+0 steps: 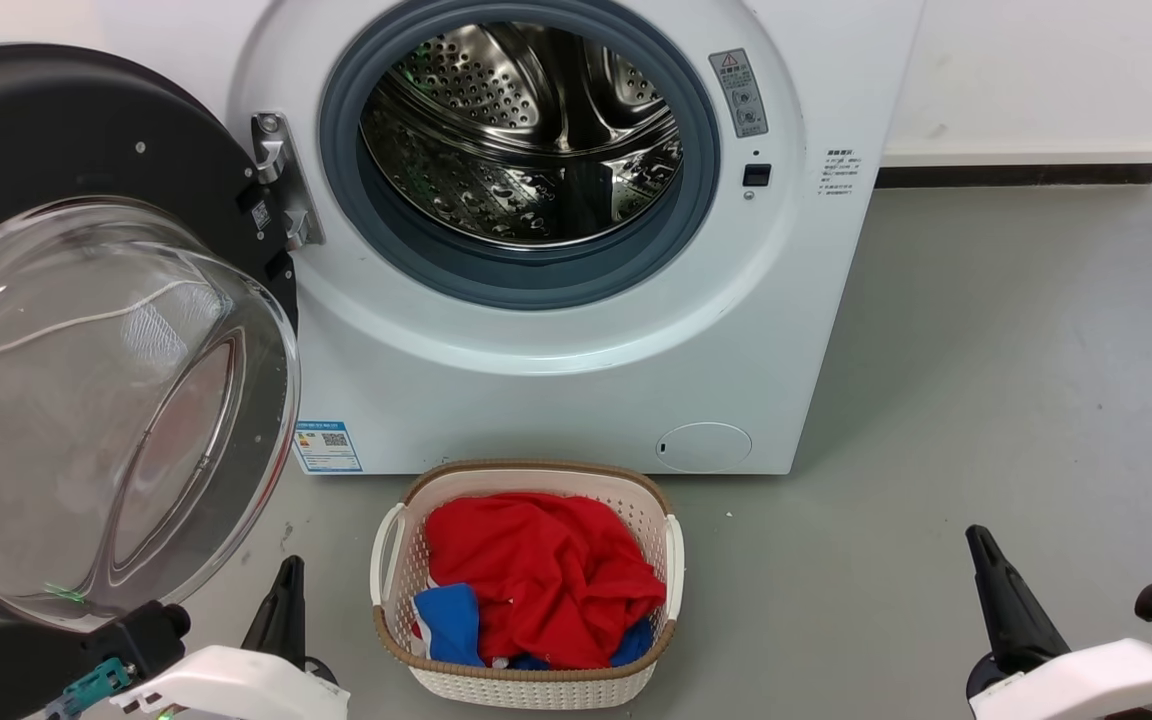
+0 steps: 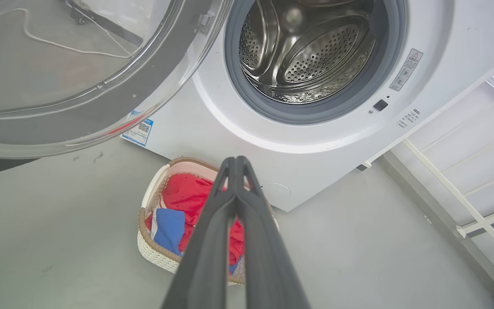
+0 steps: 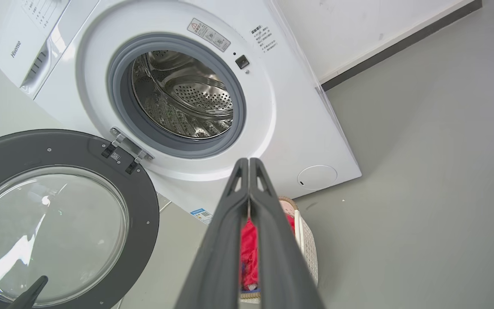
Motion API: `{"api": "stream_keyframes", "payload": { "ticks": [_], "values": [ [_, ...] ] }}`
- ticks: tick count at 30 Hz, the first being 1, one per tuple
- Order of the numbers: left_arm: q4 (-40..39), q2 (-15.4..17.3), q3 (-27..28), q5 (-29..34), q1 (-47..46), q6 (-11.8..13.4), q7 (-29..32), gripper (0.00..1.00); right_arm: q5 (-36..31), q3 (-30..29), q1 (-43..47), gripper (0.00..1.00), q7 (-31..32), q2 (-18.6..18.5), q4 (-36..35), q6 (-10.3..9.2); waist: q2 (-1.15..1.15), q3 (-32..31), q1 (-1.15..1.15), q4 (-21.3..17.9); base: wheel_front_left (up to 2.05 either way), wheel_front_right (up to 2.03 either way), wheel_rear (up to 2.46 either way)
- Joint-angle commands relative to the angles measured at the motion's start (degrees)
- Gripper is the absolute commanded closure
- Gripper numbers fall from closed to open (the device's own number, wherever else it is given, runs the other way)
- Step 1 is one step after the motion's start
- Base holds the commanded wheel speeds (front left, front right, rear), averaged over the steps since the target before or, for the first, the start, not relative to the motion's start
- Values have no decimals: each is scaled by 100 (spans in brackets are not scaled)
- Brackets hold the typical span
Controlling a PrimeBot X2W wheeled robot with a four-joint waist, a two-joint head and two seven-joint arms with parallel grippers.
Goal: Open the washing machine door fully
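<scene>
The washing machine door point(image 1: 86, 330) stands swung wide to the left on its hinge point(image 1: 281, 185), its black rim and bulging glass bowl facing me; it also shows in the right wrist view as the door point(image 3: 58, 214) and in the left wrist view as the door point(image 2: 79, 73). The steel drum point(image 1: 526, 140) lies exposed inside its grey rubber ring. My left gripper point(image 1: 286, 575) sits low at the lower left, just below the door's glass, fingers together and holding nothing point(image 2: 236, 161). My right gripper point(image 1: 978, 540) rests at the lower right, shut and empty point(image 3: 248, 162), far from the door.
A white woven basket point(image 1: 391, 560) with red and blue clothes stands on the grey floor in front of the machine, between my grippers. A small round white flap point(image 1: 704, 446) sits low on the machine's front. A white wall with dark skirting runs behind on the right.
</scene>
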Motion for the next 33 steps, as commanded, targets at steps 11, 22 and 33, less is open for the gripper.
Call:
{"api": "stream_keyframes", "payload": {
  "ticks": [11,22,33],
  "values": [
    [-20,-172,330,-829,-265,-234,235,100,1025,-64,-337,100,51,-37,163,0,0,32,0,-7,0,0,0],
    [21,-355,583,-1540,-351,-424,449,100,1889,-114,-508,100,108,-33,361,0,0,65,0,-14,0,0,0],
    [59,-508,796,-2117,-420,-581,631,100,2594,-161,-646,100,154,-25,526,1,0,95,0,-21,0,0,0]
  ]
}}
